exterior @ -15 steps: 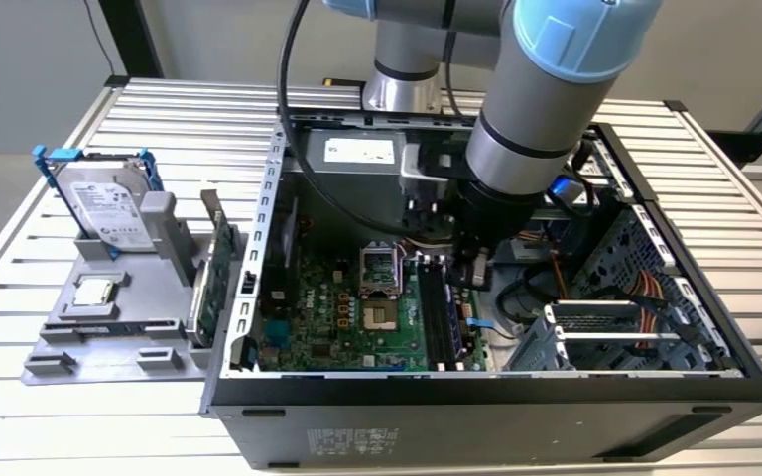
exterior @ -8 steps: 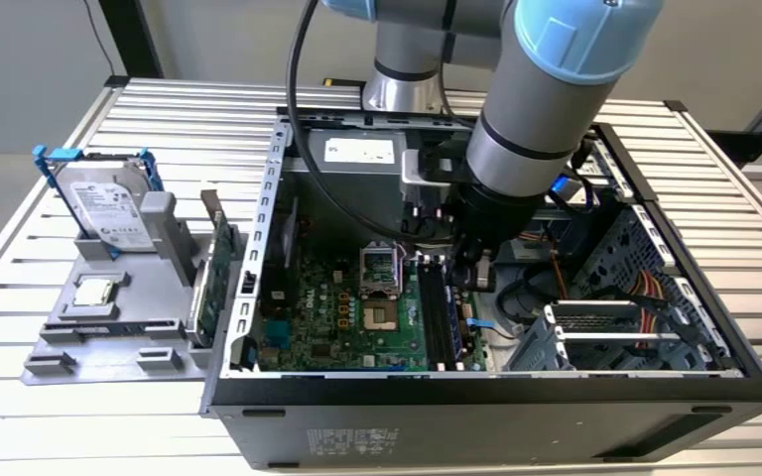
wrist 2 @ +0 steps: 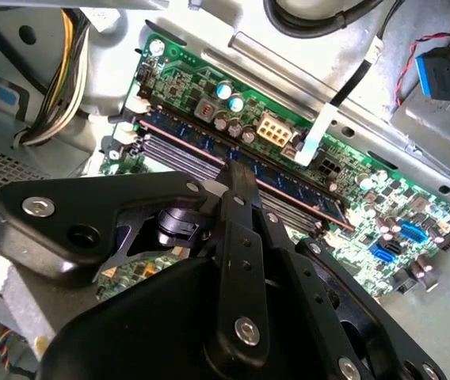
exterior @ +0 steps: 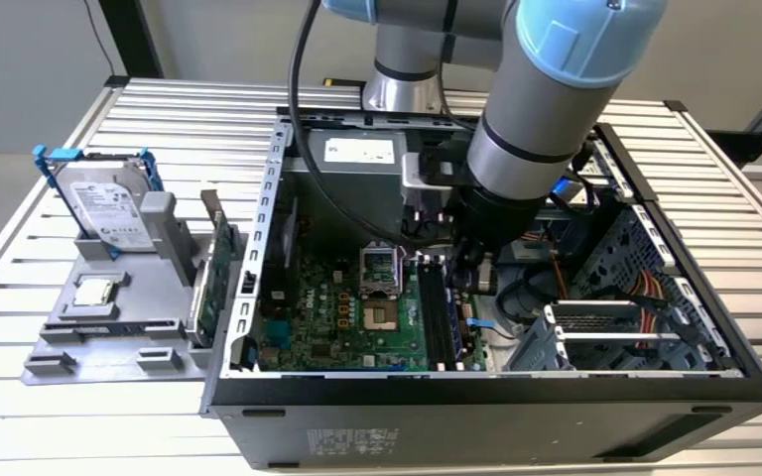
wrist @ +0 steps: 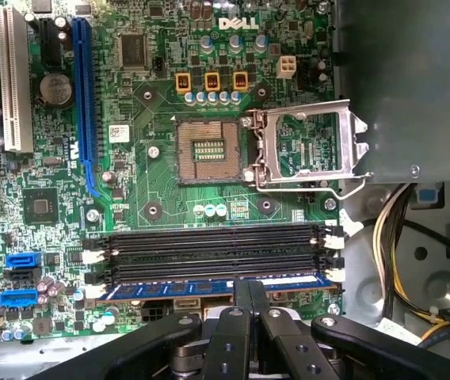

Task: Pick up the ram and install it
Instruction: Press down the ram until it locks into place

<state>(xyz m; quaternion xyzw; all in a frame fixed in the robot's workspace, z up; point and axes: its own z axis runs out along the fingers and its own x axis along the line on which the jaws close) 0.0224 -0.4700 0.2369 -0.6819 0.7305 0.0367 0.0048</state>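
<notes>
Jaws look pressed together, tips right on the top edge of the ram [wrist: 209,286], which sits in the outermost of the black slots. The gripper [wrist: 248,286] points straight down into the open computer case [exterior: 487,397], with the arm [exterior: 540,109] coming in steeply from above in the exterior view. Counting: one motherboard [wrist: 154,190], four memory slots [wrist: 209,241] side by side with three bare, one open CPU socket [wrist: 209,150]. Outside the case, on the exterior view's left, one hard drive [exterior: 100,213] stands in a grey holder [exterior: 103,327].
</notes>
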